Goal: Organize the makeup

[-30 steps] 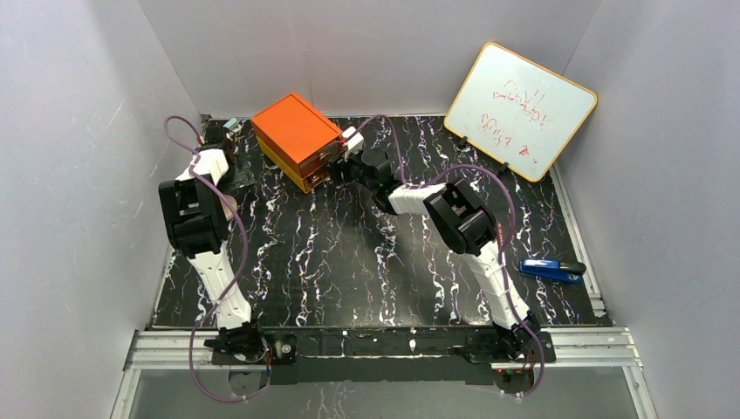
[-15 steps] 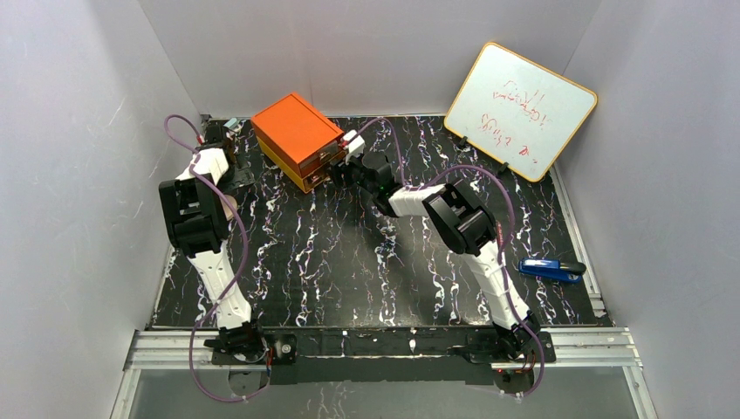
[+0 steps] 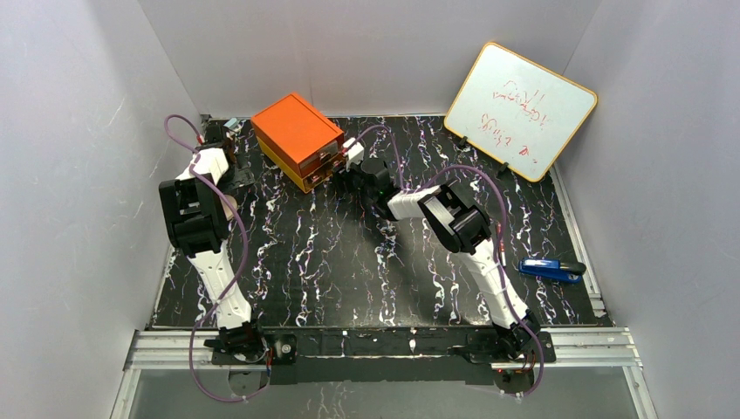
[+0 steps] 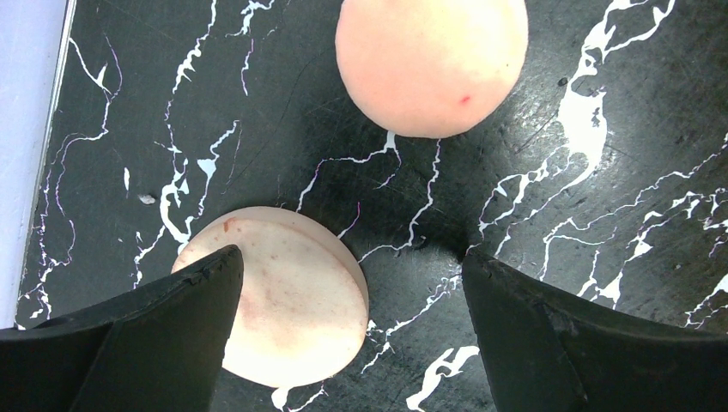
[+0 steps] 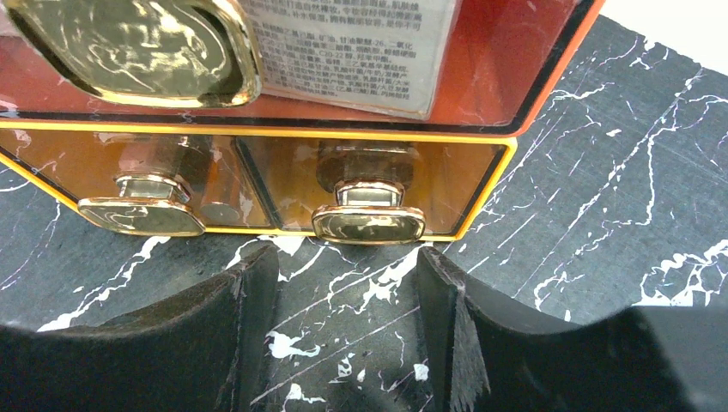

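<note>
Since a second ago the right arm's elbow has swung toward the lower left of the overhead frame, lowering the right end effector (image 3: 351, 168) in front of the orange drawer box (image 3: 297, 138); the left arm has not shifted. In this view the left end effector (image 3: 215, 141) sits in the upper-left corner of the desk (image 3: 349, 262), and a beige disc can be made out beside it.

From the left wrist, the left end effector (image 4: 350, 268) hangs with its jaws wide apart, gripping nothing. The lower disc (image 4: 296, 300) lies on the desk, partly hidden by the left finger; the upper disc (image 4: 431, 60) lies apart at the top of the frame.

From the right wrist, the right end effector (image 5: 348, 268) stands parted, empty, just before the right gold handle (image 5: 369, 221), not touching it. All three drawers look shut. The sorting seems barely begun: a drawer must open and both discs are still loose.
</note>
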Available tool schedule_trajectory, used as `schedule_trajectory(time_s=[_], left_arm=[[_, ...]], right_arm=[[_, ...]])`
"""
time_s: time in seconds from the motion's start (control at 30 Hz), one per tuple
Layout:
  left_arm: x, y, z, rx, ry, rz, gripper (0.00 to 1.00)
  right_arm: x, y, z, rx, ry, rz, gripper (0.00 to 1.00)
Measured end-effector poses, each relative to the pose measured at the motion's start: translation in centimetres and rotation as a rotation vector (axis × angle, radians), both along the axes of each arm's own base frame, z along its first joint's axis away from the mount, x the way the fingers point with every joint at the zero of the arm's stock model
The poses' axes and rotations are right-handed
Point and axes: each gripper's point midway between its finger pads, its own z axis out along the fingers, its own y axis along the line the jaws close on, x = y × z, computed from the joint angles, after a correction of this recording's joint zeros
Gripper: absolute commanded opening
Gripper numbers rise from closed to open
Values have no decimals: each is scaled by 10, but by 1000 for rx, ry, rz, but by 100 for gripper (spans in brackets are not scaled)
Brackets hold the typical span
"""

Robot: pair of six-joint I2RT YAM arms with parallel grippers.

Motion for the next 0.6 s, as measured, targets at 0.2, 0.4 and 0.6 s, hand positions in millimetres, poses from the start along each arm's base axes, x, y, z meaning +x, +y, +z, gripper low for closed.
schedule_trajectory(time_s=[0.2,0.4,0.6], left_arm=[[0,0,0,-2,1,-1,96],[0,-1,0,-5,0,-3,95],[0,-1,0,-5,1,-4,96]], right_arm=[[5,2,8,3,-23,-1,67],[9,3,15,7,-41,-2,64],[14,3,21,10,-54,-5,42]])
